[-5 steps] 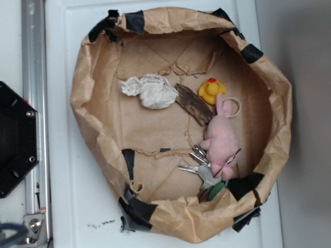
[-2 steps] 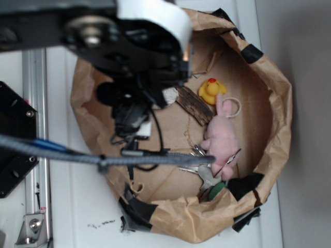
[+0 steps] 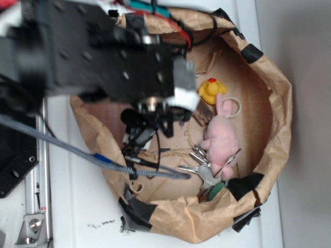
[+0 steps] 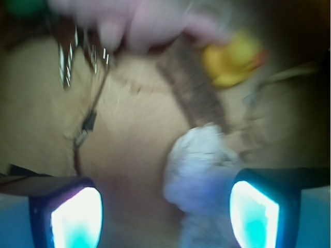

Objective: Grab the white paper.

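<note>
In the wrist view the white paper (image 4: 202,173) is a crumpled off-white wad lying on the brown bag floor, between my two fingers and close to the right one. My gripper (image 4: 165,212) is open, with both pads (image 4: 76,217) wide apart and nothing clamped. In the exterior view the arm (image 3: 103,57) covers the upper left of the bag and hides the white paper completely; my fingers do not show there either.
A brown paper bag (image 3: 279,103) with black tape lines the bin. Inside lie a yellow rubber duck (image 3: 211,90), a pink plush toy (image 3: 222,137), a wooden stick (image 4: 199,98) and a bunch of keys (image 3: 199,165). Cables (image 3: 134,165) trail across the bag's left side.
The arm has come in from the top left and moved right over the bag, covering the white paper that lay in plain view one second ago.
</note>
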`<action>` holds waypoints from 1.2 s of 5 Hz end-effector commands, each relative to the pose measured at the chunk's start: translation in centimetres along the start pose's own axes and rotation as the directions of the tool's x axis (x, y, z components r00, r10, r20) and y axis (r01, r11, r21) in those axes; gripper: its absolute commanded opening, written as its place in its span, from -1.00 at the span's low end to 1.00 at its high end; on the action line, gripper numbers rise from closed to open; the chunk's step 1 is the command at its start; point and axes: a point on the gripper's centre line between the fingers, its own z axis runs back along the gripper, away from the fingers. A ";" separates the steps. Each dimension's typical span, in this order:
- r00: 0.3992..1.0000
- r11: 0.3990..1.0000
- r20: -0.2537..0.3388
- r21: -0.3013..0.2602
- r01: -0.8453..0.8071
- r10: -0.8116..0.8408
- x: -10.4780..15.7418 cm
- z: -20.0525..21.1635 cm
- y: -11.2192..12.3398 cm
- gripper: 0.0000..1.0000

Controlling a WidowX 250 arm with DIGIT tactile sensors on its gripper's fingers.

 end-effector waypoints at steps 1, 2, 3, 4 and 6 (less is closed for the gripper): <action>0.999 0.998 -0.008 0.048 0.032 -0.032 -0.1 -1.6 2.0 -1.00; 0.999 0.996 0.021 0.077 0.036 -0.038 0.4 -0.2 1.2 -1.00; 0.989 0.996 0.147 0.087 -0.003 -0.010 1.3 4.6 0.3 -1.00; 0.963 0.996 0.266 0.063 -0.066 0.048 1.8 9.7 0.0 -1.00; 0.949 0.988 0.279 0.000 -0.154 0.148 1.8 12.5 0.0 -1.00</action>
